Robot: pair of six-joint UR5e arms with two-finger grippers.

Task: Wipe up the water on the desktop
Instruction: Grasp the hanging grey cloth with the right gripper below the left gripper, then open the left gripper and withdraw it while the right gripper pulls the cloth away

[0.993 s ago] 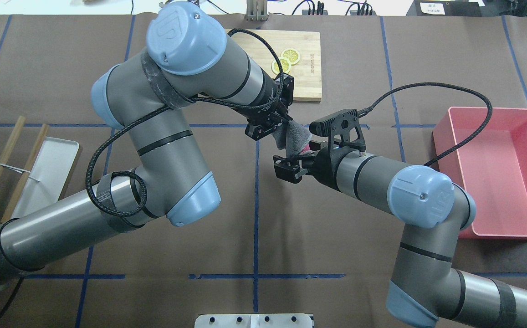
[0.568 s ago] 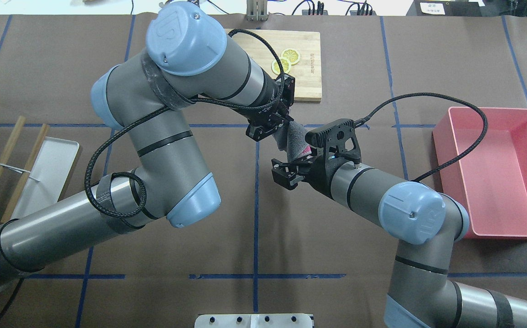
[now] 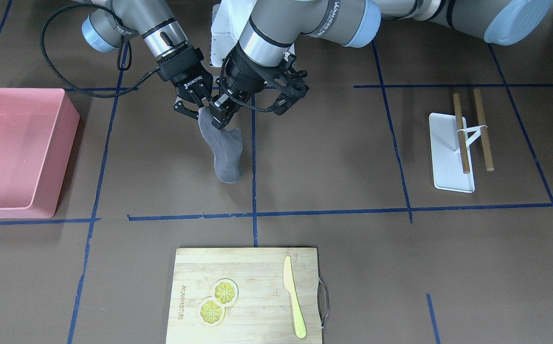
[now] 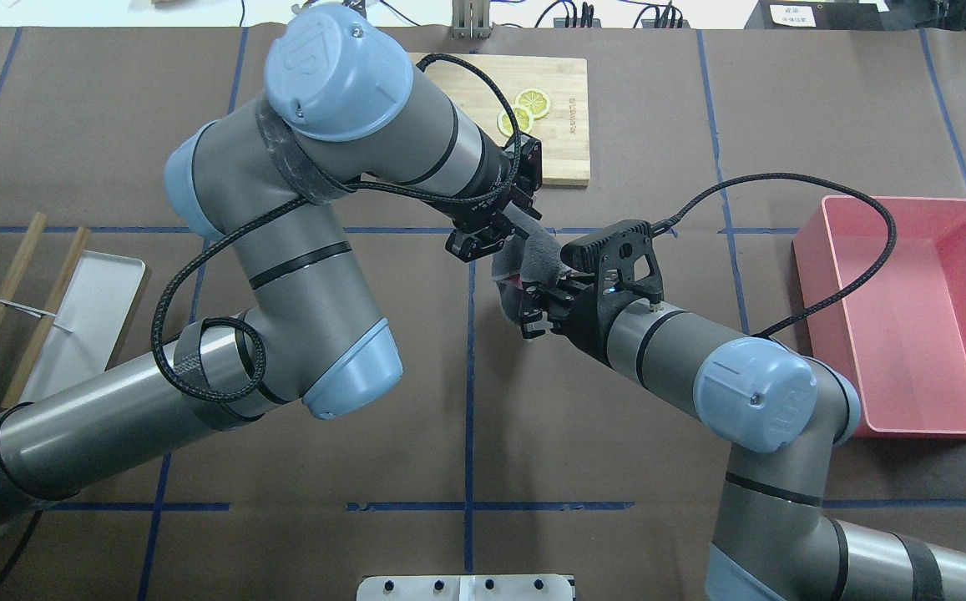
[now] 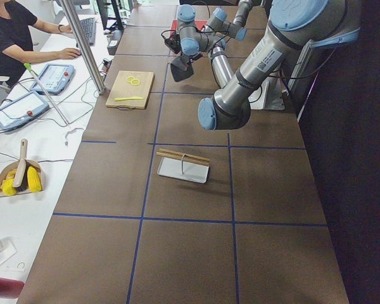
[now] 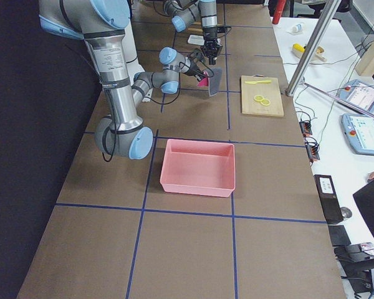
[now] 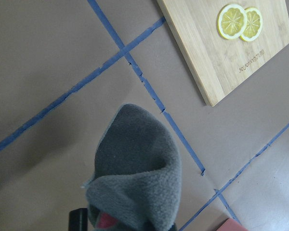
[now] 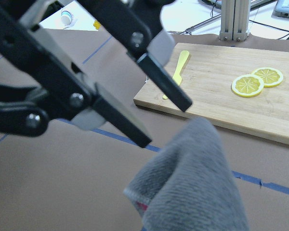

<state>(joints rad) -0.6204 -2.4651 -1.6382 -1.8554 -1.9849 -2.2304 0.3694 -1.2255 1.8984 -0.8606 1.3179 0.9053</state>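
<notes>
A grey cloth with a pink patch hangs over the middle of the dark-brown desktop, between my two grippers. My right gripper is closing on its top end; the cloth fills the bottom of the right wrist view. My left gripper is right beside it, and in the right wrist view its fingers stand apart with table showing between them. The cloth also shows in the left wrist view. I see no water on the desktop.
A pink bin stands on the right side. A bamboo board with lemon slices and a yellow knife lies at the far edge. A white tray with two wooden sticks lies on the left side.
My right gripper has barely moved and is closing on the cloth. The cloth has sagged toward the right gripper. The left arm has barely moved.
</notes>
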